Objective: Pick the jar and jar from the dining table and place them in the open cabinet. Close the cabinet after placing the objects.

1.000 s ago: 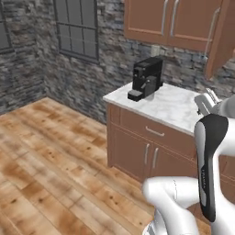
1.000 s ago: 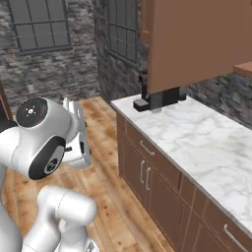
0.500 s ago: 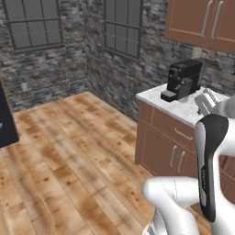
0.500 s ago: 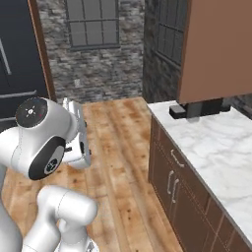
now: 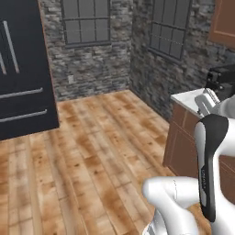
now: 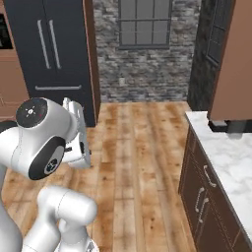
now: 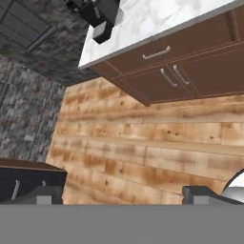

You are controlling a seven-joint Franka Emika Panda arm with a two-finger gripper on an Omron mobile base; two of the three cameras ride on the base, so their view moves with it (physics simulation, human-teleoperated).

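Up at the far right, a corner of the reddish-brown cabinet [image 5: 226, 20] hangs above the marble counter [image 6: 231, 160], where a black coffee machine [image 5: 221, 81] stands. Held over the wooden floor [image 7: 143, 143], the claw [image 7: 121, 195] is spread wide and carries nothing. A black fridge [image 6: 51, 49] stands at the far left, beside stone walls with a dark window [image 6: 145, 22].

black fridge [image 6: 56, 47], coffee machine [image 7: 97, 16] — wood floor [image 5: 92, 156]
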